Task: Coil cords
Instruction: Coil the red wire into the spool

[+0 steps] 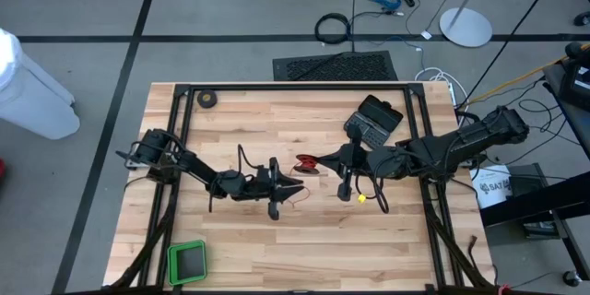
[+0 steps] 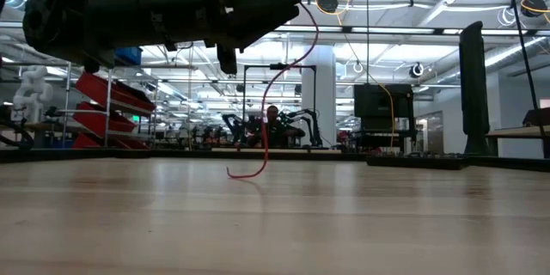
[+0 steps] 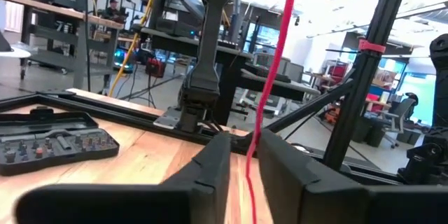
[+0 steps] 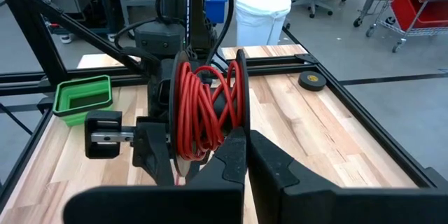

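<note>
The red wire point(image 4: 203, 115) is partly wound on its black reel point(image 1: 307, 165) near the table point(image 1: 277, 249) middle; its limp, light tail runs between the left gripper point(image 3: 241, 171), whose slightly parted fingers guide it. The right gripper point(image 4: 246, 155) pinches the reel's rim. Steer the tail near the reel; open tabletop lies all round.

left gripper point(image 1: 297, 185) jaws parted, right gripper point(image 1: 324, 160) clamped

I can read only "SAT" on the white bucket point(image 1: 491, 187) beside my table's right edge.
</note>
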Tool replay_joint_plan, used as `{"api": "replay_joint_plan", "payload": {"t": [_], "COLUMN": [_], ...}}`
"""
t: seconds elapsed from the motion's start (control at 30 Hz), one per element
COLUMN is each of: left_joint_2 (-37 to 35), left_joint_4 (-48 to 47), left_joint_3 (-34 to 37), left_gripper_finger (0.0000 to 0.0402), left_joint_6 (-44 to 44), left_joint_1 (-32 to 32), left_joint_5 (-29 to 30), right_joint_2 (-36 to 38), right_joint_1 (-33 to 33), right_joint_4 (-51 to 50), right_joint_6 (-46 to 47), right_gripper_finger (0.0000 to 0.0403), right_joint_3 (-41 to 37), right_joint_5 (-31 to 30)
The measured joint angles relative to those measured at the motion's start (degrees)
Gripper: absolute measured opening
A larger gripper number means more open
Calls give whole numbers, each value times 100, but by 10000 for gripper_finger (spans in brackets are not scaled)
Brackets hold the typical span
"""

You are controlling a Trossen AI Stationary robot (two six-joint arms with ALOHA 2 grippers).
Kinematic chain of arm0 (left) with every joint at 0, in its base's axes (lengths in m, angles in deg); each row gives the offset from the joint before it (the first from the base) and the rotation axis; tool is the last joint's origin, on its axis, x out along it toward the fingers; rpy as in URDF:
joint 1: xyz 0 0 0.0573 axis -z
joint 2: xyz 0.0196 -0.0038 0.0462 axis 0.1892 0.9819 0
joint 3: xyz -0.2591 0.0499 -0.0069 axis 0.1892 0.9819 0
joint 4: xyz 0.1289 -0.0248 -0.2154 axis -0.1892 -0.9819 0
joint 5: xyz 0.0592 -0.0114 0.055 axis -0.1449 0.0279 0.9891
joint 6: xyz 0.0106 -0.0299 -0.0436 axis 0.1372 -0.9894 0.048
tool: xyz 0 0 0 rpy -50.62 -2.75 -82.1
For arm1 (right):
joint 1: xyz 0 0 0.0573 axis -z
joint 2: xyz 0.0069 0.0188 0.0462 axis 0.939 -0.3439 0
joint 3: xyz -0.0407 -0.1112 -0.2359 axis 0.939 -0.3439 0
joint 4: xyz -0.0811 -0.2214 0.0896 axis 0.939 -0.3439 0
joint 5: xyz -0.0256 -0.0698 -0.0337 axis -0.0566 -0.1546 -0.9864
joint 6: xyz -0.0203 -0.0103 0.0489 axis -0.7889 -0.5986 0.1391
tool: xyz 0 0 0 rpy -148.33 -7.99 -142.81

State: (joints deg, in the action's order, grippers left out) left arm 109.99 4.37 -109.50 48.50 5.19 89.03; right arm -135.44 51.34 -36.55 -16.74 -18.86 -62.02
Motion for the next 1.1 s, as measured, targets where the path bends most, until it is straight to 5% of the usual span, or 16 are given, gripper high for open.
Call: {"api": "replay_joint_plan", "payload": {"t": [0.37, 1.1], "left_joint_2": [0, 0], "left_joint_4": [-27, -62], "left_joint_3": [0, -2], "left_gripper_finger": [103, 6], "left_joint_6": [2, -50], "left_joint_1": [0, -4], "left_joint_5": [4, 496], "right_joint_2": [0, 0], "right_joint_1": [0, 0], "right_joint_4": [0, 2], "right_joint_6": [0, 14], "right_gripper_finger": [0, 0], "right_joint_3": [0, 0], "right_joint_5": [-1, -14]}}
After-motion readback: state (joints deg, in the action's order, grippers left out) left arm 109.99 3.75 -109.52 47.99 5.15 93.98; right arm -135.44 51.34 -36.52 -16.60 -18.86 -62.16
